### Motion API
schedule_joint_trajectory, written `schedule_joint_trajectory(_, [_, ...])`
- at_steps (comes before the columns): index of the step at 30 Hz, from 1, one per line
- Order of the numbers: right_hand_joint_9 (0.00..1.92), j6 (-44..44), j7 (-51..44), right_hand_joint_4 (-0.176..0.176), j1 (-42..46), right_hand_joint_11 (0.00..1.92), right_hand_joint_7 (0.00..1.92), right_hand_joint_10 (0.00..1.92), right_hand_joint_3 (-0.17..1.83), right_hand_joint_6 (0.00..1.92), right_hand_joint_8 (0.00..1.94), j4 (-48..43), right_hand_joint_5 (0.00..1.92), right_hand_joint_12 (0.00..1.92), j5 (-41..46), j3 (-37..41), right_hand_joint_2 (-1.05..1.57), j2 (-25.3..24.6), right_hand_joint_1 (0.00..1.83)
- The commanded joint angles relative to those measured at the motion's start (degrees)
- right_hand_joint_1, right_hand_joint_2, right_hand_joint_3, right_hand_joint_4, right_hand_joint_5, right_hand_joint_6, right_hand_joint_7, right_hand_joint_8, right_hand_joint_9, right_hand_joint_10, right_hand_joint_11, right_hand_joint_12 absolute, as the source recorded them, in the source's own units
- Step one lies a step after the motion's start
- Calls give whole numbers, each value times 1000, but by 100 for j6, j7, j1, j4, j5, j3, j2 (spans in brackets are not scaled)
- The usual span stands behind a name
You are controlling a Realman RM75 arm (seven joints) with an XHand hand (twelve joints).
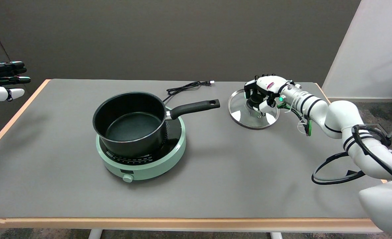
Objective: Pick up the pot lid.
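Note:
The pot lid (245, 114), glass with a steel rim and a black knob, lies on the grey table (216, 172) at the right rear. My right hand (265, 93) is directly over its centre, reaching in from the right. Its fingers curl down on the far side of the knob and the thumb closes in from the near side, so the hand grips the knob. The knob is mostly hidden by the fingers. The lid's rim still looks to be on the table top.
A black saucepan (131, 124) stands on a pale green induction hob (143, 159) left of centre, its long handle (196, 108) pointing toward the lid. A black power cord (186, 87) runs behind it. The idle left hand (3, 81) hangs at upper left.

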State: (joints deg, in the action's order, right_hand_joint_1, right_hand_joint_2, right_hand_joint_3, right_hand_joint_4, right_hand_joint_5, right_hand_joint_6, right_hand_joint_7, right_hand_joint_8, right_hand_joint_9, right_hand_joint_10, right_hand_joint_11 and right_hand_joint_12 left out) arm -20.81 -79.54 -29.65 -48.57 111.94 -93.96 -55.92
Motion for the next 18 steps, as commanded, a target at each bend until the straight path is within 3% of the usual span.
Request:
schedule_joint_trajectory(1, [749,-249,331,169,-19,636,797,1709,716,1358,1402,-697,565,1921,3,-59,852,-5,1496])
schedule_joint_trajectory(18, [753,-216,514,176,35,671,799,1708,730,1368,1407,-1739,574,1921,3,-191,844,-21,1497])
